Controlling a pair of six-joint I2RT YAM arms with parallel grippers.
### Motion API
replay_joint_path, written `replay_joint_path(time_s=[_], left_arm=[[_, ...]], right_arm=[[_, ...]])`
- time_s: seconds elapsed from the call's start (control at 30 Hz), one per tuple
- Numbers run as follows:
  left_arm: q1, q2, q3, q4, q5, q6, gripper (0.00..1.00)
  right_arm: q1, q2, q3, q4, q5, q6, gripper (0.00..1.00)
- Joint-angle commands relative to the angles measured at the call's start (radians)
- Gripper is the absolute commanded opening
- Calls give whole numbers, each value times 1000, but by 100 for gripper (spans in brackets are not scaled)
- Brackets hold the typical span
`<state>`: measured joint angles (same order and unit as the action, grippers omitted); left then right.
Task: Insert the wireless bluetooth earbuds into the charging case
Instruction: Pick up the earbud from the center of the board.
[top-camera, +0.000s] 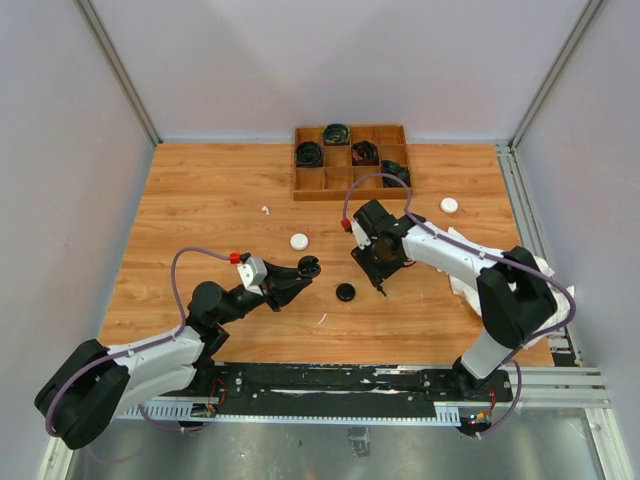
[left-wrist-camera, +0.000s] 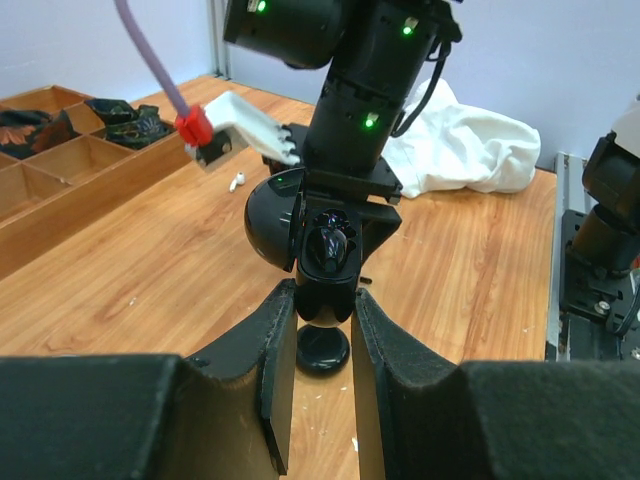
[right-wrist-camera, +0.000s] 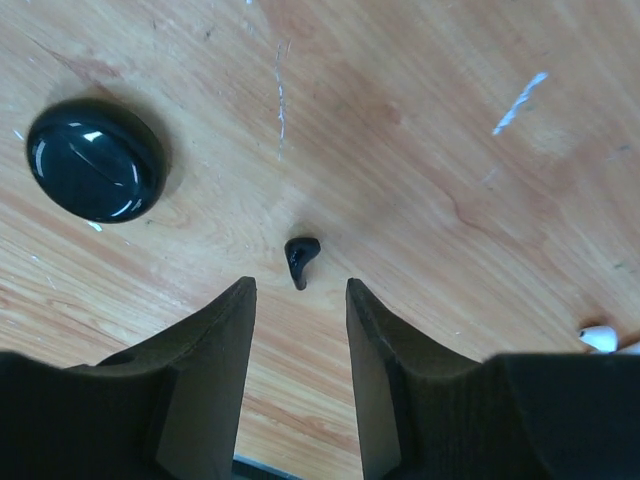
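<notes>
While the left gripper (left-wrist-camera: 325, 305) clamps an open black charging case (left-wrist-camera: 328, 245) aloft, right gripper (right-wrist-camera: 298, 288) jaws apart just over a black earbud (right-wrist-camera: 301, 258) lying on the wooden table (right-wrist-camera: 450, 150), round black puck (right-wrist-camera: 95, 160) near it

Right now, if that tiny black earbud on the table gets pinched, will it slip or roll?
Probably slippery: the earbud looks glossy and rounded, so it may squirt from the right end effector. Likely light, being far smaller than the case nearby. Its stem lies flat, so it shouldn't roll far.
</notes>
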<state>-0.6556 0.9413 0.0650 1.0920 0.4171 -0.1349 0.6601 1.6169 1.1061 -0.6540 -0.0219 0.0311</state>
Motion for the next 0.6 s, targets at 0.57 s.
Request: replay_joint_path(time_s=[0.57], left_arm=[[4, 1, 14, 19, 33, 29, 0]], right_arm=[[-5, 198, 86, -104, -35, -73, 36]])
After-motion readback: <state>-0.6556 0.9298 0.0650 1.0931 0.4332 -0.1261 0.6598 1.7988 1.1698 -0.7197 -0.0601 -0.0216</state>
